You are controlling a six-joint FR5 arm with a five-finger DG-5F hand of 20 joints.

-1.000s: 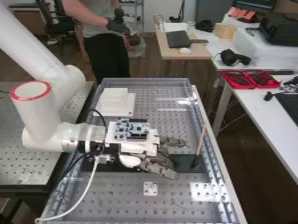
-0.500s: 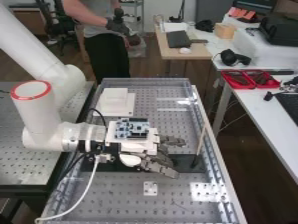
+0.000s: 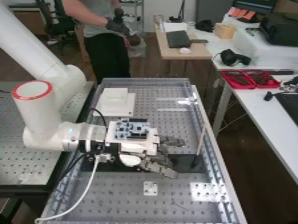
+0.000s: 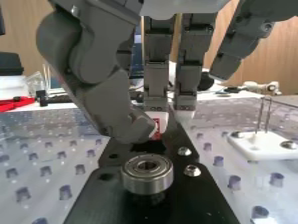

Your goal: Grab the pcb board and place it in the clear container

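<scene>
The high view's edge crops the arm (image 3: pixel 33 47).

white arm (image 3: pixel 41 117) and dark grey hand (image 3: pixel 158 167) shifted very slightly since earlier views

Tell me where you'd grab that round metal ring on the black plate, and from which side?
I'd pinch the metal ring by its outer wall, coming from above: it seems to lie flat, with its round side standing up from the black plate. Whether it is fixed there, I can't tell.
</scene>
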